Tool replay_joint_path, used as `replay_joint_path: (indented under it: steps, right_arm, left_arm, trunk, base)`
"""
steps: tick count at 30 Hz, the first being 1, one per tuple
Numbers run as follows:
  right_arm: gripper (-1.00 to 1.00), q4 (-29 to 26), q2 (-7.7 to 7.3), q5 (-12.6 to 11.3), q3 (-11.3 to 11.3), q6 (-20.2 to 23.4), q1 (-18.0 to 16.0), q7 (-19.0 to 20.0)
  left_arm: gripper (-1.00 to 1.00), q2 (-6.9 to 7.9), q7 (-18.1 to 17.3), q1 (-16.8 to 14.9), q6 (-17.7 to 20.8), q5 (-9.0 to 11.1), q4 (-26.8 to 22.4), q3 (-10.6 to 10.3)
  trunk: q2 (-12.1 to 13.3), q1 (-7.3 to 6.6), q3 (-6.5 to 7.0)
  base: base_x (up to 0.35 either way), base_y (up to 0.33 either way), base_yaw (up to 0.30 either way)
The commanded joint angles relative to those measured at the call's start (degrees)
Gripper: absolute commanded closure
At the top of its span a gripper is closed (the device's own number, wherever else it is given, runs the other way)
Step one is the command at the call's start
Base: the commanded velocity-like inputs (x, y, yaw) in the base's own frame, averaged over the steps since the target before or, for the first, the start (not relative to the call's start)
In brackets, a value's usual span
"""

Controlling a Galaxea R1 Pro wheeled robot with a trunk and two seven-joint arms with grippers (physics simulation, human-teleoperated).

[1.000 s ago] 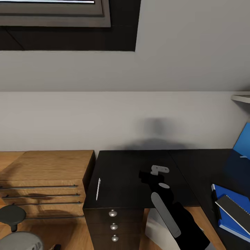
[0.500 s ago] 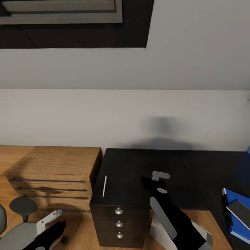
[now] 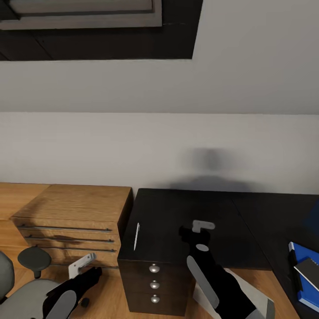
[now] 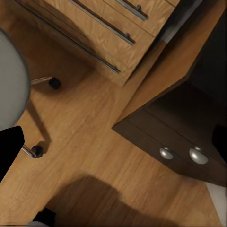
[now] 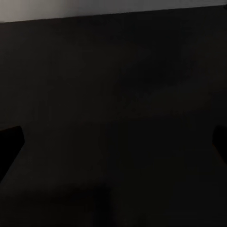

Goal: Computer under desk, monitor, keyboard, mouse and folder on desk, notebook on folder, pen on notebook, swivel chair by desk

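The black desk (image 3: 177, 212) fills the middle of the head view, and its dark drawer unit (image 3: 154, 283) (image 4: 189, 142) stands below its front edge. The slim white pen (image 3: 137, 236) lies near the desk's left edge. My right gripper (image 3: 201, 226) (image 5: 113, 142) hovers open over the desk top, to the right of the pen. At the far right the blue folder (image 3: 297, 254) lies on the desk with the grey notebook (image 3: 310, 269) on it. The grey swivel chair (image 3: 20, 297) (image 4: 9, 80) is at the lower left. My left gripper (image 3: 83, 262) (image 4: 113, 146) is open above the floor beside the chair.
A low light-wood cabinet (image 3: 75, 212) (image 4: 94, 28) with bar handles stands against the wall left of the desk. A light grey box (image 3: 261, 305), likely the computer, shows under the desk behind my right arm. Wood floor (image 4: 104, 156) lies between chair and drawer unit.
The camera has turned left, so the whole scene has shifted right and the folder sits at the edge. My left arm has risen into view at the lower left.
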Motion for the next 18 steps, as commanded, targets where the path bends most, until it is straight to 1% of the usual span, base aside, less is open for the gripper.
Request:
replay_joint_path:
  steps: [1, 3, 4, 6, 7, 9, 10, 11, 13, 14, 16, 17, 18]
  right_arm:
    - [-1.00, 0.2, 0.04, -0.3, 0.2, 0.2, -0.1, -0.3]
    - [-1.00, 1.5, 0.60, -0.2, 0.4, 0.1, -0.3, 0.0]
    - [-1.00, 7.4, 2.86, -0.1, 0.6, 0.0, -2.9, 0.3]
    - [-1.00, 11.2, 3.94, -0.1, 0.6, 0.0, -5.7, 0.4]
    - [-1.00, 15.9, 4.89, 0.0, 0.6, -0.1, -9.2, 0.6]
    - [-1.00, 21.5, 5.69, -0.2, 0.6, -0.1, -13.1, 1.2]
    - [-1.00, 27.3, 6.27, -0.3, 0.5, -0.2, -17.0, 2.3]
    - [-1.00, 37.5, 6.88, -0.5, 0.4, -1.5, -23.6, 6.2]
    - [-1.00, 41.3, 7.03, -0.6, 0.3, -2.5, -25.8, 8.6]
    - [-1.00, 44.0, 7.11, -0.6, 0.1, -3.4, -27.3, 10.9]
    - [-1.00, 46.1, 7.17, -0.6, -0.1, -4.1, -28.2, 12.8]
    - [-1.00, 48.8, 7.32, -0.7, -0.5, -5.1, -29.2, 15.3]
    - [-1.00, 49.1, 7.37, -0.8, -0.6, -5.2, -29.3, 15.6]
  left_arm:
    - [-1.00, -0.03, 0.4, -0.1, 0.2, 0.3, -0.1, -0.1]
    - [-1.00, -0.19, 0.4, -0.1, 0.3, 0.3, 0.0, 0.0]
    - [-1.00, -0.24, 0.4, -0.2, 0.4, 0.3, 0.0, 0.2]
    - [-1.00, -0.25, 0.4, -0.2, 0.4, 0.3, 0.0, 0.3]
    - [-1.00, -0.25, 0.4, -0.2, 0.3, 0.2, 0.0, 0.3]
    - [-1.00, -0.26, 0.5, -0.2, 0.3, 0.2, 0.0, 0.3]
    - [-1.00, -0.28, 0.5, -0.2, 0.3, 0.2, 0.0, 0.2]
    - [-1.00, -0.32, 0.5, -0.2, 0.3, 0.2, -0.1, 0.0]
    - [-1.00, -0.33, 0.4, -0.2, 0.3, 0.2, -0.2, -0.2]
    - [-1.00, -0.34, 0.3, -0.2, 0.3, 0.2, -0.2, -0.2]
    - [-1.00, -0.34, 0.3, -0.2, 0.2, 0.2, -0.3, -0.3]
    - [-1.00, -0.26, 0.1, -0.2, -2.2, 0.2, -0.6, -0.3]
    - [-1.00, -0.22, 0.0, -0.2, -3.2, 0.2, -0.6, -0.3]
  trunk:
    - [-0.1, 0.01, -0.09]
    - [-0.1, 0.01, -0.09]
    - [-0.1, 0.01, -0.09]
    - [-0.1, 0.01, -0.09]
    - [-0.1, 0.01, -0.09]
    - [-0.1, 0.01, -0.09]
    - [-0.1, 0.01, -0.09]
    - [-0.1, 0.01, -0.09]
    - [-0.1, 0.01, -0.09]
    - [-0.1, 0.01, -0.09]
    - [-0.1, 0.01, -0.09]
    - [-0.1, 0.01, -0.09]
    - [-0.1, 0.01, -0.09]
  base:
    - [0.000, 0.000, 0.004]
    - [0.000, 0.000, 0.002]
    - [0.000, 0.000, 0.000]
    - [0.000, 0.000, 0.000]
    - [0.000, 0.000, 0.000]
    - [0.000, 0.000, 0.000]
    - [0.000, 0.000, 0.000]
    - [0.000, 0.000, 0.000]
    - [0.000, 0.000, 0.000]
    - [0.000, 0.000, 0.000]
    - [0.000, 0.000, 0.000]
    - [0.000, 0.000, 0.000]
    - [0.000, 0.000, 0.000]
